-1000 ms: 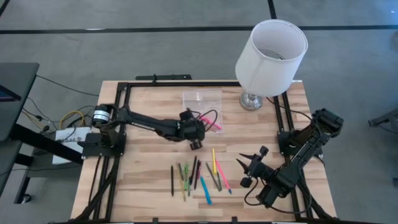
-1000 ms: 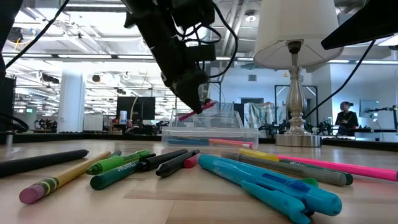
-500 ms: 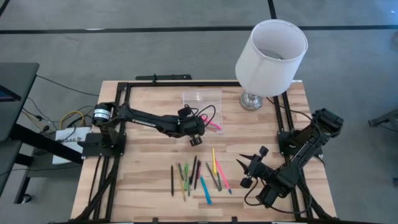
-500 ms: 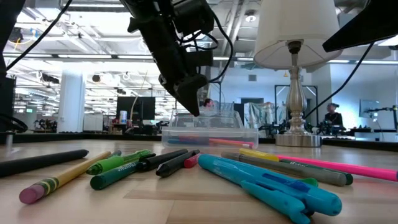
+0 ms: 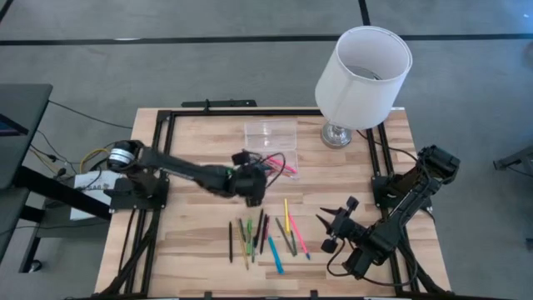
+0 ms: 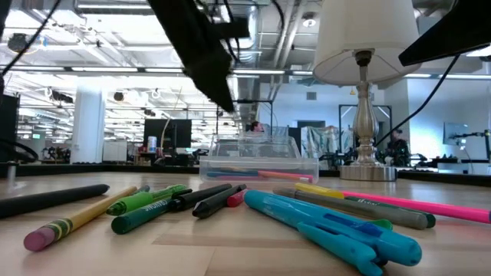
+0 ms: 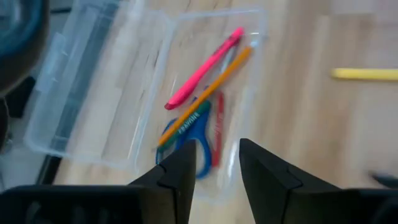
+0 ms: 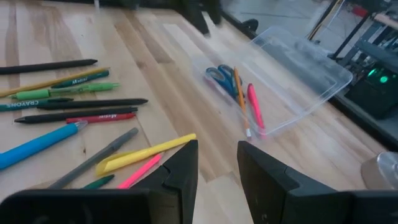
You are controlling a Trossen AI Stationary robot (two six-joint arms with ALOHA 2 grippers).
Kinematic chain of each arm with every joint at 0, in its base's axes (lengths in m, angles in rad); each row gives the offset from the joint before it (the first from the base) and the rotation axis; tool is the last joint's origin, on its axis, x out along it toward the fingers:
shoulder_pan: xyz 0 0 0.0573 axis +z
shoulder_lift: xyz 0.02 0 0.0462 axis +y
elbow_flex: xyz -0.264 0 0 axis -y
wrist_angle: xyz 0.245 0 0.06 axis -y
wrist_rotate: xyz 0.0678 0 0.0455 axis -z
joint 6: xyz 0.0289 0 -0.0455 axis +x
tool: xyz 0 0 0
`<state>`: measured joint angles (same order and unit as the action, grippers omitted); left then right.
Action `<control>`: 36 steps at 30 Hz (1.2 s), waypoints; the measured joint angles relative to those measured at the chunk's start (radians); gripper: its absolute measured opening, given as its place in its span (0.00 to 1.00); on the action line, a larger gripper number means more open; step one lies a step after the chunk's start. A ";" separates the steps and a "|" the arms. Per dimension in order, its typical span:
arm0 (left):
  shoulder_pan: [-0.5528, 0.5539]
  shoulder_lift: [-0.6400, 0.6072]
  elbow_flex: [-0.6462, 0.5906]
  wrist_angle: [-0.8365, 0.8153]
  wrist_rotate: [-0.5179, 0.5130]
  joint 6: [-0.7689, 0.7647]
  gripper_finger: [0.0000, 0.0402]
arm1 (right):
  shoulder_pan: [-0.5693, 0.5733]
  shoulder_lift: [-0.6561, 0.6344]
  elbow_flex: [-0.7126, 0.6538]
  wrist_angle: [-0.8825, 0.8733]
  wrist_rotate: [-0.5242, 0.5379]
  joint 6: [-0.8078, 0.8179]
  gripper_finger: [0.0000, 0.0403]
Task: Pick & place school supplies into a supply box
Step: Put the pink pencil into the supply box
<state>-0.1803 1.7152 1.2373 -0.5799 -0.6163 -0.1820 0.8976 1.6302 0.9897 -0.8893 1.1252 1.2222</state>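
The clear supply box (image 7: 118,118) lies open on the table, its lid (image 5: 270,132) folded out toward the far edge. In its tray lie a pink marker (image 7: 203,68), an orange pencil (image 7: 211,90), blue-handled scissors (image 7: 185,135) and a red pen (image 7: 218,127). My left gripper (image 7: 216,155) hovers open and empty over the box's near side (image 5: 258,177). Several loose pens and pencils (image 5: 263,235) lie flat on the wood nearer the front edge. My right gripper (image 8: 214,165) stands open and empty just to their right (image 5: 335,222).
A lamp with a large white shade (image 5: 363,77) stands on its metal foot (image 5: 336,135) at the far right, close beside the box. A black frame (image 5: 166,125) runs along the table's edges. Bare wood (image 5: 200,225) lies left of the loose pens.
My left gripper held a pink marker over the box, opened and let it drop into the tray. It has then risen and drawn back toward the table's left and near side. The marker now lies in the box. My right arm has kept still.
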 joint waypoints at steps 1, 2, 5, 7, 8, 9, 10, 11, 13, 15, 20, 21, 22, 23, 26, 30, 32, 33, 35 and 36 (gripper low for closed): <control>-0.037 -0.016 0.000 -0.024 -0.023 -0.021 0.29 | -0.003 0.000 0.000 0.004 -0.004 0.000 0.27; -0.074 -0.029 0.000 -0.046 -0.051 -0.045 0.29 | -0.006 0.000 0.000 0.008 -0.008 0.000 0.27; -0.200 -0.050 0.000 -0.104 -0.149 -0.121 0.28 | -0.024 0.000 0.000 0.012 -0.010 -0.001 0.27; -0.287 -0.050 0.000 -0.135 -0.226 -0.171 0.28 | -0.042 0.000 0.000 0.012 -0.010 -0.001 0.27; -0.330 -0.048 0.000 -0.155 -0.267 -0.197 0.28 | -0.051 0.000 0.000 0.013 -0.011 0.000 0.27; -0.370 -0.046 -0.002 -0.165 -0.306 -0.228 0.28 | -0.062 0.000 0.000 0.016 -0.011 0.000 0.27; -0.410 -0.046 -0.010 -0.162 -0.343 -0.259 0.28 | -0.072 0.000 0.000 0.021 -0.012 0.000 0.27; -0.444 -0.046 -0.021 -0.164 -0.375 -0.292 0.28 | -0.083 0.000 0.000 0.028 -0.013 -0.001 0.27; -0.509 -0.044 -0.045 -0.175 -0.436 -0.361 0.28 | -0.107 0.000 0.000 0.048 -0.024 -0.012 0.27; -0.575 -0.044 -0.064 -0.196 -0.496 -0.435 0.28 | -0.135 0.000 0.000 0.077 -0.047 -0.039 0.27; -0.699 -0.044 -0.123 -0.219 -0.588 -0.579 0.28 | -0.202 0.013 -0.001 0.188 -0.097 -0.185 0.27; -0.719 -0.044 -0.136 -0.220 -0.605 -0.602 0.28 | -0.216 0.013 -0.001 0.217 -0.104 -0.217 0.27; -0.737 -0.044 -0.149 -0.220 -0.617 -0.628 0.28 | -0.231 0.013 0.000 0.248 -0.116 -0.248 0.27; -0.753 -0.044 -0.162 -0.220 -0.627 -0.652 0.28 | -0.244 0.013 -0.001 0.275 -0.130 -0.278 0.27; -0.787 -0.043 -0.190 -0.234 -0.645 -0.671 0.28 | -0.271 0.013 0.000 0.373 -0.137 -0.377 0.27; -0.813 -0.043 -0.194 -0.265 -0.643 -0.703 0.28 | -0.293 0.013 0.000 0.504 -0.152 -0.490 0.27; -0.818 -0.043 -0.194 -0.274 -0.621 -0.713 0.28 | -0.298 0.013 0.000 0.551 -0.174 -0.522 0.27; -0.821 -0.043 -0.194 -0.279 -0.610 -0.720 0.28 | -0.300 0.013 0.000 0.573 -0.187 -0.536 0.27; -0.827 -0.043 -0.194 -0.282 -0.586 -0.724 0.28 | -0.310 0.013 0.000 0.606 -0.228 -0.549 0.27; -0.828 -0.043 -0.194 -0.283 -0.571 -0.727 0.28 | -0.316 0.013 0.000 0.622 -0.260 -0.548 0.27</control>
<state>-1.0080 1.6722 1.0431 -0.8629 -1.1875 -0.9090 0.5816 1.6432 0.9894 -0.2676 0.8648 0.6737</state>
